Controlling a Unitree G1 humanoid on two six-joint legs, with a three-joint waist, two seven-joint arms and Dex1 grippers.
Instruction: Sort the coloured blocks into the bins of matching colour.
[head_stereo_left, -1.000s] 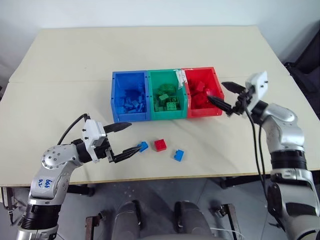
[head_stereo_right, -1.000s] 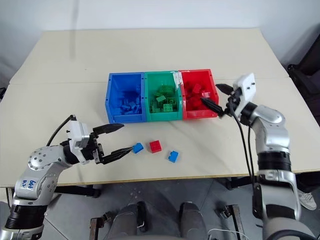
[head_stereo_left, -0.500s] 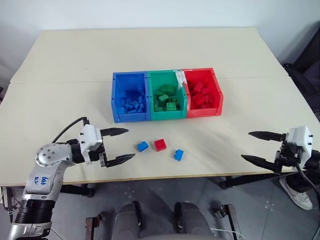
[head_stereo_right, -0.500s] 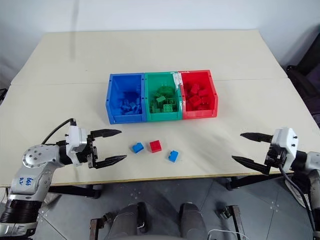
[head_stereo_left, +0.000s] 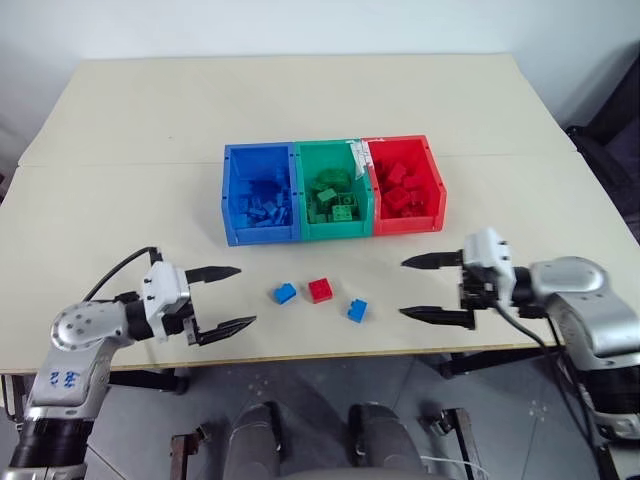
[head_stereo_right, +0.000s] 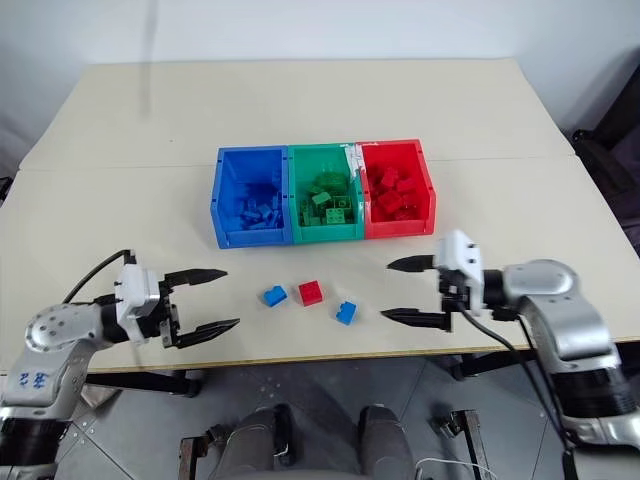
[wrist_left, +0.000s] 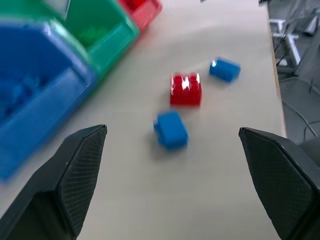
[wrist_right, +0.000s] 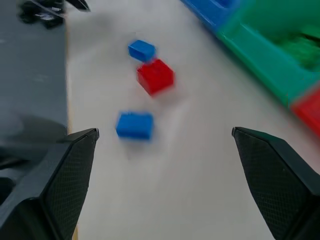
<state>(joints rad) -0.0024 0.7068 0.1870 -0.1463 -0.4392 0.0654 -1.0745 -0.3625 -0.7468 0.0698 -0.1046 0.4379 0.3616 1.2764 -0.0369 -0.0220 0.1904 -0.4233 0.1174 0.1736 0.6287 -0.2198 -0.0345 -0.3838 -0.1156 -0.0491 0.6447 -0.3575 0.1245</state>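
Three loose blocks lie on the table in front of the bins: a blue block (head_stereo_left: 285, 293), a red block (head_stereo_left: 320, 290) and a second blue block (head_stereo_left: 357, 310). Behind them stand the blue bin (head_stereo_left: 260, 193), the green bin (head_stereo_left: 334, 188) and the red bin (head_stereo_left: 404, 183), joined in a row and each holding bricks of its own colour. My left gripper (head_stereo_left: 225, 298) is open, to the left of the first blue block and apart from it. My right gripper (head_stereo_left: 425, 288) is open too, to the right of the second blue block, pointing toward the blocks.
The pale table (head_stereo_left: 300, 100) stretches wide behind and beside the bins. Its front edge (head_stereo_left: 330, 352) runs just below the loose blocks and both grippers. A dark chair (head_stereo_left: 610, 130) shows past the table's right side.
My right gripper left the red bin, swung out to the right front edge, then came in leftward toward the loose blocks. My left gripper drew back leftward from the blue block.
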